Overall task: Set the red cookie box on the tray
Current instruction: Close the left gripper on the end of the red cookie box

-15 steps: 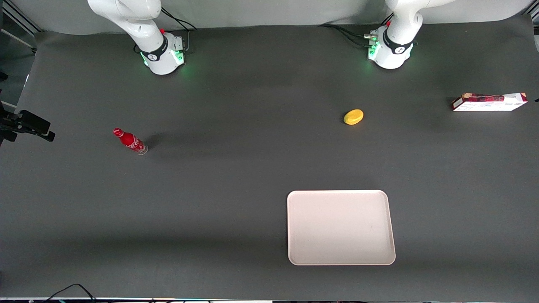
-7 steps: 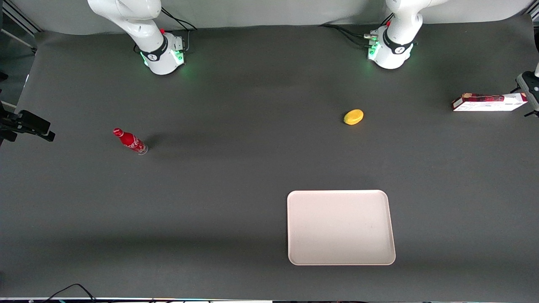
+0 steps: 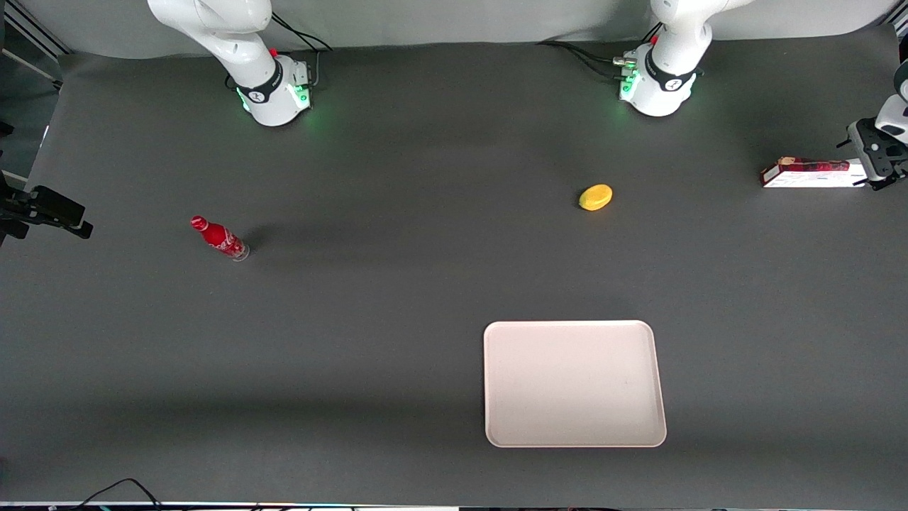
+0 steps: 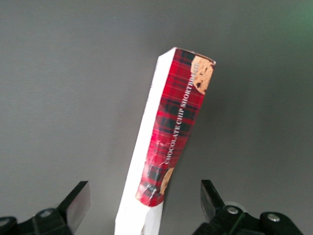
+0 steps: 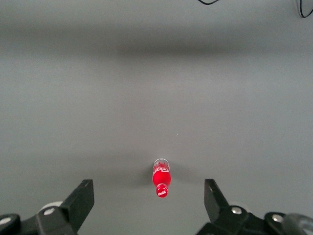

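The red cookie box (image 3: 809,172) lies on its side on the dark table at the working arm's end, with its red plaid face and white side showing in the left wrist view (image 4: 176,132). My left gripper (image 3: 878,162) hangs over the box's outer end, open, with one finger on each side of the box and a gap to both (image 4: 145,203). The tray (image 3: 573,383) is pale pinkish-white and lies flat, nearer to the front camera than the box and nothing is on it.
A yellow lemon-like object (image 3: 596,197) lies between the box and the table's middle. A small red bottle (image 3: 218,238) lies toward the parked arm's end; it also shows in the right wrist view (image 5: 161,180). The arm bases (image 3: 656,78) stand at the back edge.
My left gripper has come into the front view from the working arm's end and moved over the box's outer end. The box, tray, lemon and bottle have not moved.
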Available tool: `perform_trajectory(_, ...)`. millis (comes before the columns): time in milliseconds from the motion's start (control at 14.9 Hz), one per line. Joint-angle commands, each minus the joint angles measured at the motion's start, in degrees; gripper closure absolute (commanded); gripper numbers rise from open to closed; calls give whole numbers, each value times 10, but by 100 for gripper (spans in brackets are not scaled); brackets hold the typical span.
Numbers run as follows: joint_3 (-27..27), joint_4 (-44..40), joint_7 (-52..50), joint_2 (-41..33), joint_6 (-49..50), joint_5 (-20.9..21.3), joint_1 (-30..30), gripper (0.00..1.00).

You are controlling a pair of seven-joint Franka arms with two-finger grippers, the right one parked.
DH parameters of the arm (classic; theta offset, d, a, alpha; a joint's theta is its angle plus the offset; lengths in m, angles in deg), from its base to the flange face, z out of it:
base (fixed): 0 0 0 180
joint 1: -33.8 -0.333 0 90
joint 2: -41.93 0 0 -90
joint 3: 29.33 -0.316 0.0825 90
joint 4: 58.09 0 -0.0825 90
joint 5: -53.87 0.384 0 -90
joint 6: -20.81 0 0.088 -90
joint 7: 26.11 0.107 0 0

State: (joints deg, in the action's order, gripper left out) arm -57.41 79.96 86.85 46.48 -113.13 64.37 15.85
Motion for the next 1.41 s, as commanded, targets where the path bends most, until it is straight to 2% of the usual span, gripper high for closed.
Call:
perform_trajectory(0, 2, 2, 27, 26, -7, -4, -13, 0)
perform_trajectory(538, -7, 2, 59, 62, -25, -15, -13, 0)
perform_trajectory(739, -8, 1, 109, 80, -53, -61, -14, 1)
perform_trajectory(941, -8, 1, 115, 87, -56, -71, -14, 3)
perform_trajectory(1008, -8, 0, 115, 88, -58, -71, -14, 9)
perform_trajectory(1076, -8, -1, 117, 91, -65, -71, -14, 22)
perform_trajectory(1210, -8, -1, 127, 92, -70, -71, -13, 50)
perform_trajectory(1277, -8, -1, 127, 92, -72, -71, -10, 71)
perform_trajectory(1345, -8, -1, 127, 92, -72, -71, -10, 85)
